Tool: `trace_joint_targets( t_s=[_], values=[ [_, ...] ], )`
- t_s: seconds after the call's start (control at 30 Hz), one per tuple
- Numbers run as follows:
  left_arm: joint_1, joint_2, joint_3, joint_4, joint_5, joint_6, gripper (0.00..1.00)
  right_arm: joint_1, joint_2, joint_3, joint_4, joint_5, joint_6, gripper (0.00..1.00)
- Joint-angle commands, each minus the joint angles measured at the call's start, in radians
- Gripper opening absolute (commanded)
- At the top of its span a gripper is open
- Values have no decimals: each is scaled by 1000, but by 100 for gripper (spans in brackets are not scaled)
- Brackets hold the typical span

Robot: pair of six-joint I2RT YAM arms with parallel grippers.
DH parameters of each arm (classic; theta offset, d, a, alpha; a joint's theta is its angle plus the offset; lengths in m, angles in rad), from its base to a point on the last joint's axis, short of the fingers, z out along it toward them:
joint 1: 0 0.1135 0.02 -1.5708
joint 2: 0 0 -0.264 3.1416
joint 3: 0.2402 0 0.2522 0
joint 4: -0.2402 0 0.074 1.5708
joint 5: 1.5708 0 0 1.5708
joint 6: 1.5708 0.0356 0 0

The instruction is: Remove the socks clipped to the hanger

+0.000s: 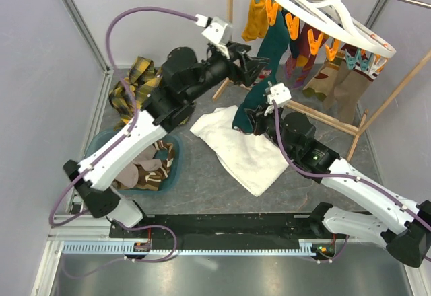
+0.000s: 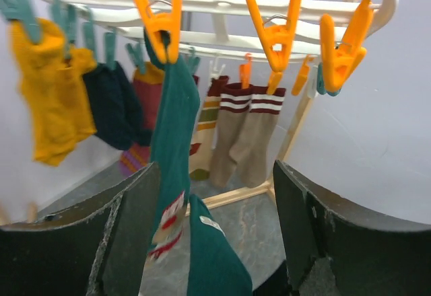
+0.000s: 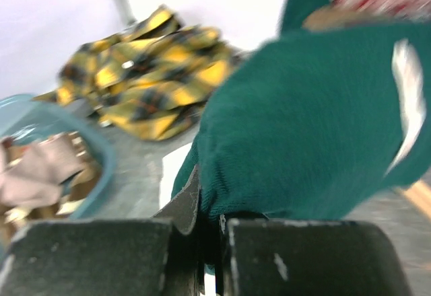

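Note:
A white oval hanger (image 1: 323, 10) hangs at the top right with orange and teal clips. Several socks hang from it: mustard (image 2: 50, 87), navy (image 2: 111, 104), tan maroon-striped (image 2: 246, 134). A long dark teal sock (image 1: 269, 60) hangs from an orange clip (image 2: 161, 20). My right gripper (image 3: 210, 225) is shut on the teal sock's (image 3: 303, 141) lower end, above the white towel. My left gripper (image 2: 212, 215) is open, raised close to the hanger, with the teal sock (image 2: 172, 128) hanging between its fingers (image 2: 131, 222), nearer the left one.
A white towel (image 1: 242, 149) lies on the grey table. A teal basin (image 1: 174, 175) with removed socks stands at the left, under the left arm. A yellow-black plaid shirt (image 1: 135, 84) lies at the back left. The wooden rack frame (image 1: 323, 116) stands behind the hanger.

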Motion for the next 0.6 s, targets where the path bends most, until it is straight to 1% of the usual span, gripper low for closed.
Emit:
trace_joint_targets(
  t_s=[0.0,0.03,0.07,0.13,0.17,0.2,0.27,0.33,0.4,0.5,0.53,0.57],
  values=[
    [2,-222,-147,17,-196,106,76,23,46,-14,78,-142,147,0],
    [4,-262,-208,14,-218,121,77,41,61,-9,88,-142,152,0],
    [4,-327,-235,13,-260,143,77,61,98,6,97,-136,152,0],
    [4,-400,-304,-24,-305,158,77,132,143,34,109,-98,141,0],
    [4,-470,-327,-44,-337,187,77,150,198,69,114,-89,140,0],
    [4,-504,-351,-58,-356,195,77,178,227,89,123,-90,150,0],
    [4,-584,-431,-85,-412,201,77,200,316,151,135,-93,164,0],
    [4,-706,-517,-84,-434,209,78,229,379,198,158,-102,176,0],
    [4,-809,-560,-105,-450,207,78,258,477,273,184,-115,187,0],
    [2,-906,-574,-162,-471,189,78,288,626,397,207,-138,207,3],
    [2,-926,-577,-173,-488,178,78,298,700,466,209,-153,221,4],
    [2,-947,-580,-190,-491,175,78,314,736,501,213,-162,230,5]
  ],
)
